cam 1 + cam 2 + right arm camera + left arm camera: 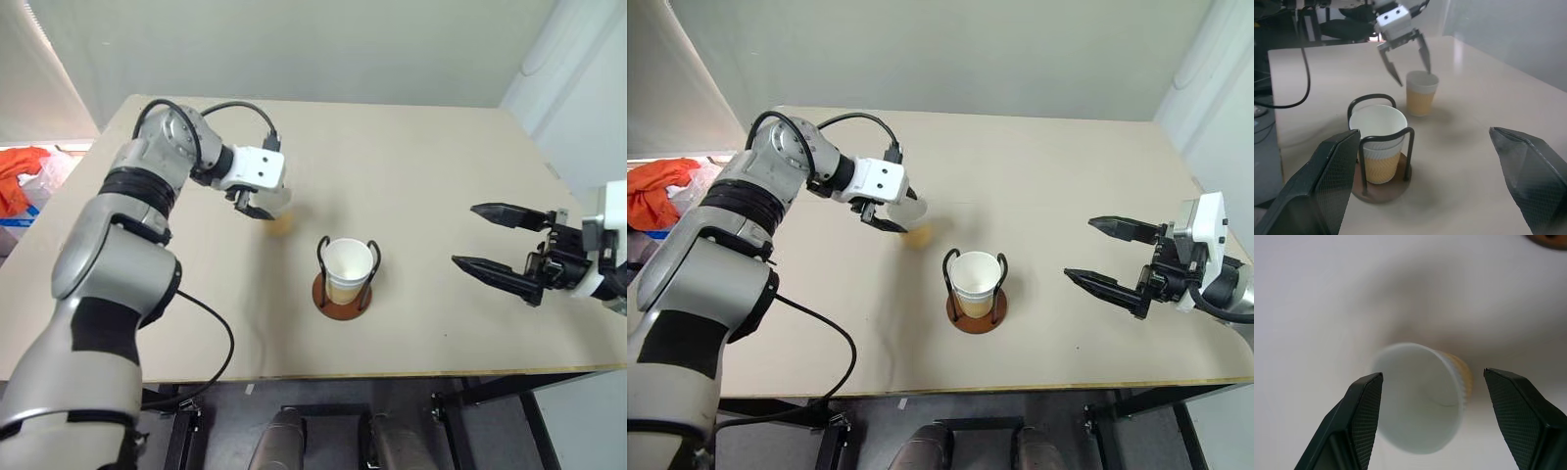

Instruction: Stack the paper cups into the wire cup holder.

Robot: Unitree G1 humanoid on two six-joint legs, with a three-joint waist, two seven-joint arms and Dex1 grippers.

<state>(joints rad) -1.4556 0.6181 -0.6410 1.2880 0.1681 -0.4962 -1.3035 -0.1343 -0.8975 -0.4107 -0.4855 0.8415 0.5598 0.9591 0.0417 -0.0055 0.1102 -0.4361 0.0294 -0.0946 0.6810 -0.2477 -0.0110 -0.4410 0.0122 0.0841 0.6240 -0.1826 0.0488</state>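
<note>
Head views: the wire cup holder [344, 290] stands near the middle of the tan table [411, 186], toward its near edge, with a paper cup [347, 269] seated upright inside its black loops. At about ten o'clock from the holder, a little apart from it, a second cup [918, 226] stands on the table, mostly hidden under the left gripper [884, 217], which hangs over it pointing down, fingers spread and holding nothing. At three o'clock from the holder, well apart, the right gripper [468, 237] hovers over the table, pointing level toward the holder, its two black fingers wide and empty. An orange cloth [656, 191] lies off the table's left edge.

Left wrist view: the loose cup [1422, 396] shows its white inside and a strip of orange wall, between the two spread fingers [1359, 423] and touching neither.

Right wrist view: the holder [1382, 188] with its cup [1378, 147] is near the camera; at one o'clock from it stands the loose cup [1421, 93], upright, with the left gripper [1410, 66] poised just above its rim, fingertips either side
</note>
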